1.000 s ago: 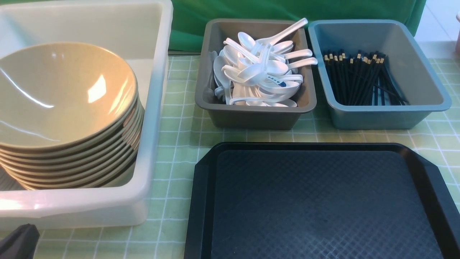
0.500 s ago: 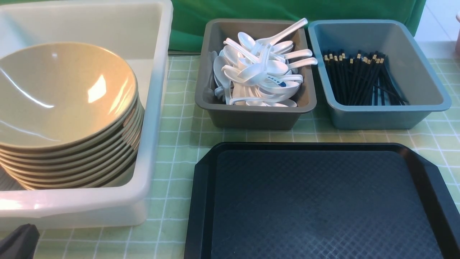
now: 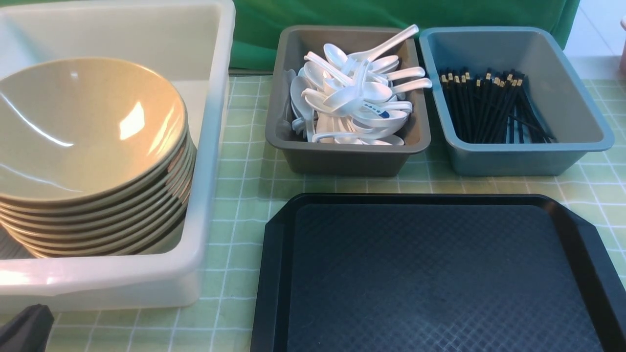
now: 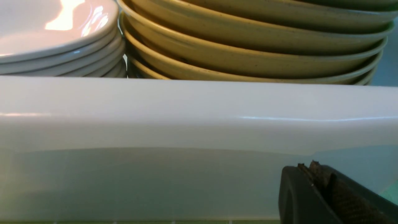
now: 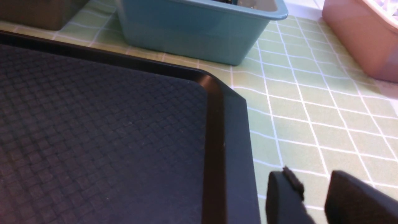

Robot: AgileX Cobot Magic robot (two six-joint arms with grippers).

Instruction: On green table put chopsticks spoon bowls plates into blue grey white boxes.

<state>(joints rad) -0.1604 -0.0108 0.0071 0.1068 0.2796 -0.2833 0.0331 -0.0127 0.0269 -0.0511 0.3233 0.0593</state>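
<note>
1. Risk: black tray point(image 5: 102, 130) bare in all views, nothing loose on green table point(image 5: 311, 124); task looks done. Any further reach could knock a tub rim or tip the tall stack.
2. R gripper point(image 5: 314, 199): low over table, just off tray's corner, jaws slightly apart, holding nothing.
3. L gripper point(image 4: 323, 193): low, just outside white box point(image 4: 199, 115) wall, jaws pressed together, empty.
4. Just past that wall: bowls point(image 4: 248, 59) stacked above rim, plates point(image 4: 59, 40) stacked beside them.
5. Beyond R gripper: blue box point(image 5: 199, 34) w/ chopsticks point(image 3: 489, 107).
6. Farther across tray: grey box point(image 3: 342, 156), spoons point(image 3: 352, 98) heaped; handles overhang, could snag.
</note>
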